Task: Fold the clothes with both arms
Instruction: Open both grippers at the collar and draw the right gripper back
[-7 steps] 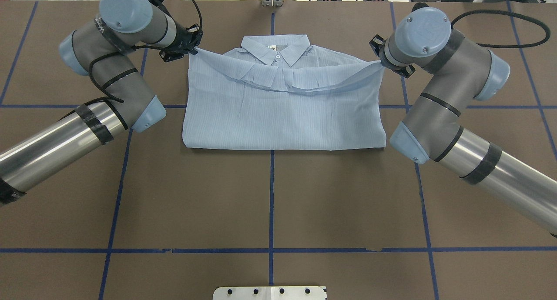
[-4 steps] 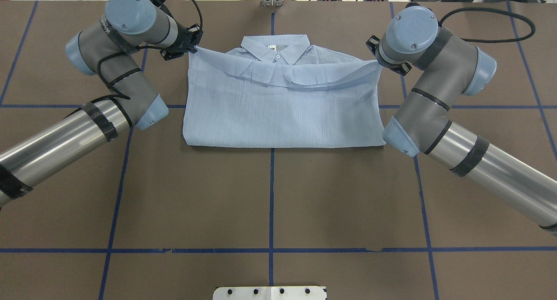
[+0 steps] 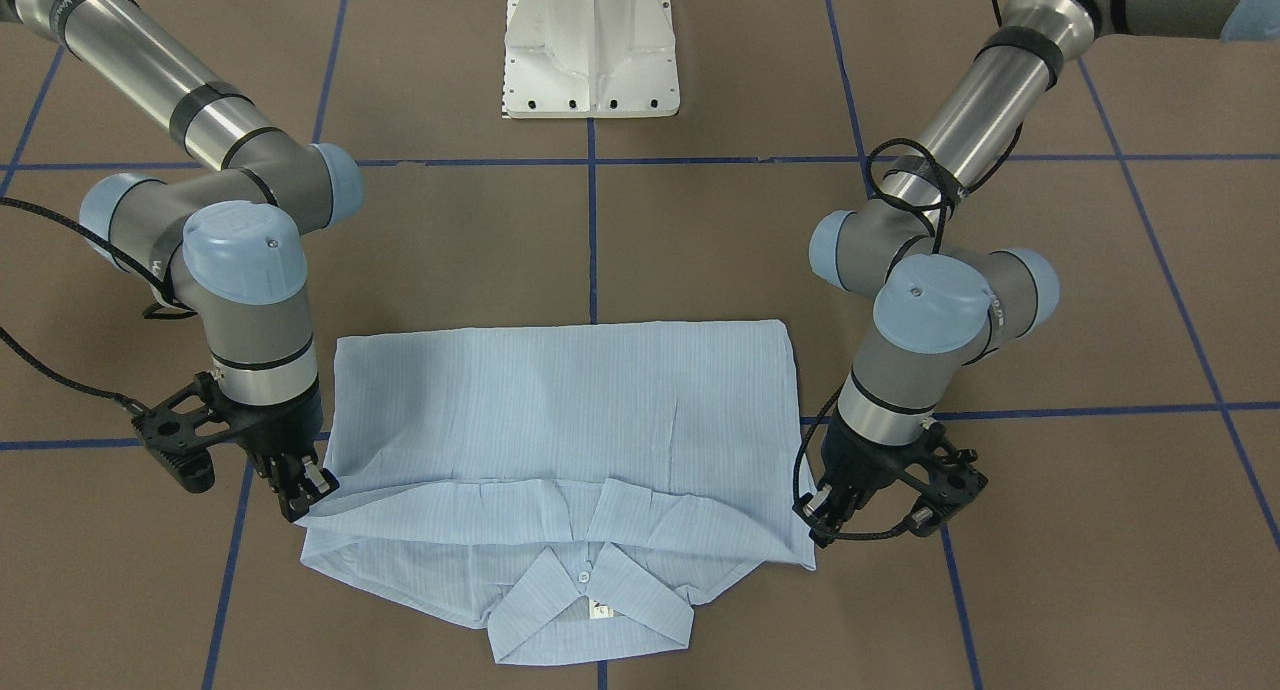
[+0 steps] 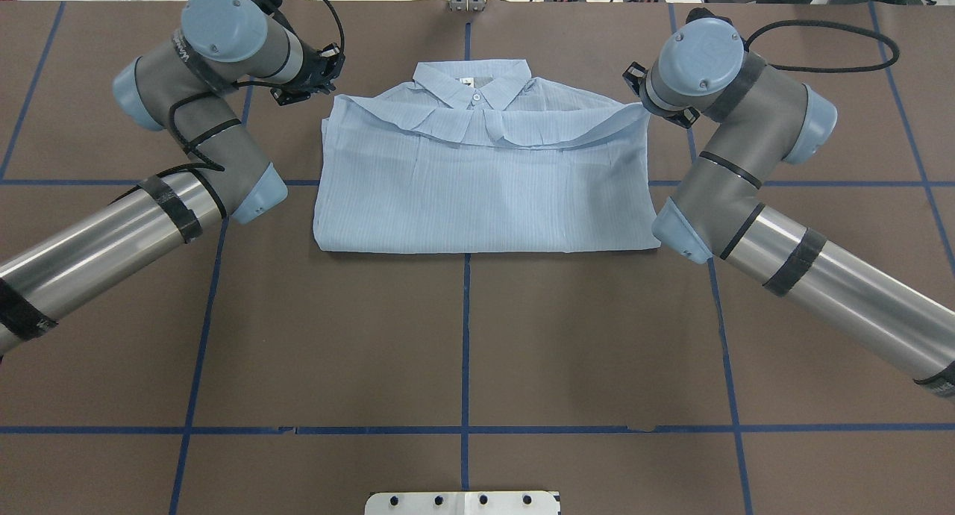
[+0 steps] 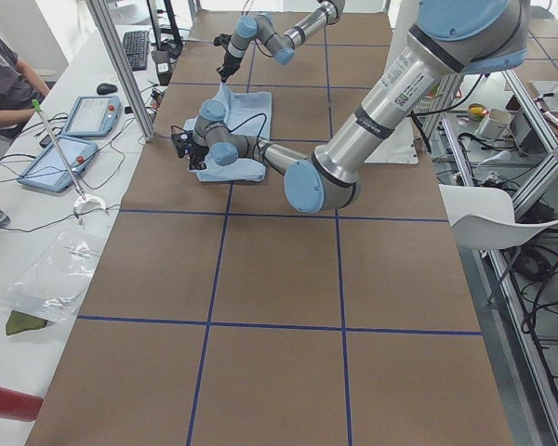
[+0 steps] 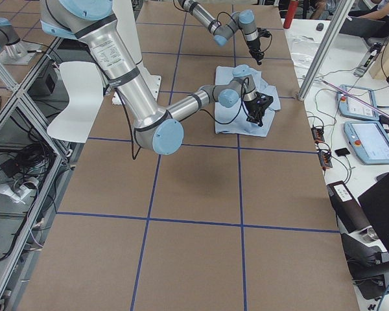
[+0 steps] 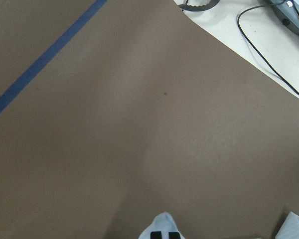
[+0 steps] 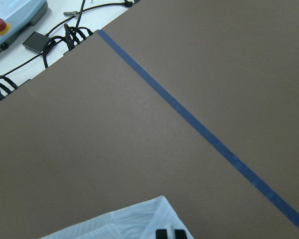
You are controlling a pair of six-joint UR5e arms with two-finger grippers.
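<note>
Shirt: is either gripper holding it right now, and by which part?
At least one holds the shirt: the right gripper pinches one end corner of its folded-over top layer. I cannot tell whether the left one grips it too.

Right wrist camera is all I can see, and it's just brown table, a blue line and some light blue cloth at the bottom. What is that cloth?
Observer: It's a corner of a pale-blue shirt, pinched by the right end effector. The overhead view shows the whole shirt lying folded on the table.
Operator: Where's the other arm?
Observer: The left end effector is at the opposite corner of the same loose edge. I cannot tell whether it grips the cloth.
Operator: Does the shirt have a collar?
Observer: Yes, the collar peeks out past that edge, on the side away from the robot, with one white button showing.
</note>
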